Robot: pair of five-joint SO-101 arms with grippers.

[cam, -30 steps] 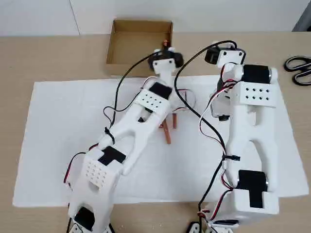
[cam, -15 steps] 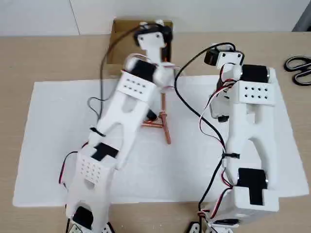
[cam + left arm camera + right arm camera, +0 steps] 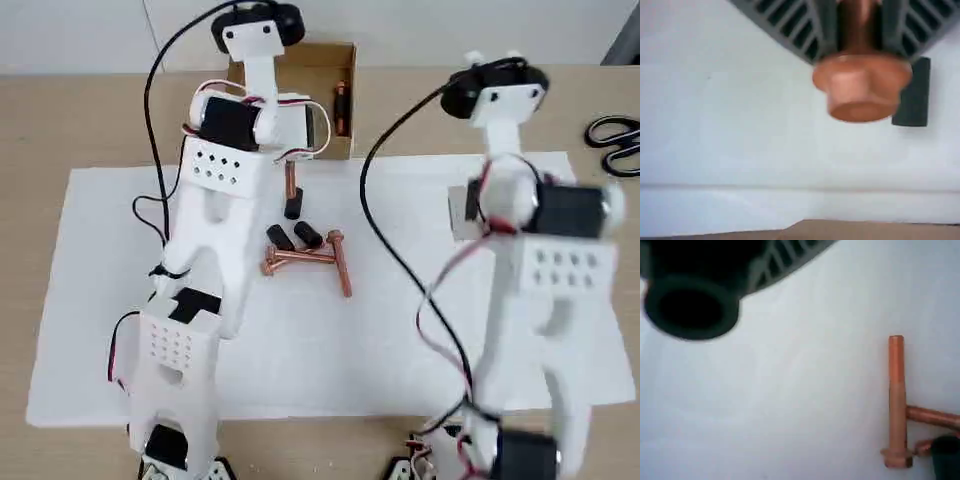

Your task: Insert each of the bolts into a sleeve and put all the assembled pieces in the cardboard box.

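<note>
My left gripper (image 3: 860, 27) is shut on a copper bolt (image 3: 860, 95), whose hex head points at the wrist camera. In the high view this bolt (image 3: 290, 178) hangs over the white sheet just in front of the cardboard box (image 3: 310, 80), with a black sleeve (image 3: 293, 208) right below it. One assembled piece (image 3: 340, 105) lies in the box. My right gripper (image 3: 715, 270) is shut on a black sleeve (image 3: 690, 307), its bore facing the camera, above the sheet's right part. Three loose bolts (image 3: 340, 262) and two sleeves (image 3: 280, 238) lie mid-sheet.
Scissors (image 3: 615, 140) lie at the table's far right edge. The white sheet (image 3: 100, 300) covers most of the table. The right arm (image 3: 540, 260) stretches over the sheet's right side, the left arm (image 3: 210, 230) over its left side.
The left arm has swung left and away from the box corner, uncovering the loose bolts and sleeves. The right arm has drawn back and shifted right.
</note>
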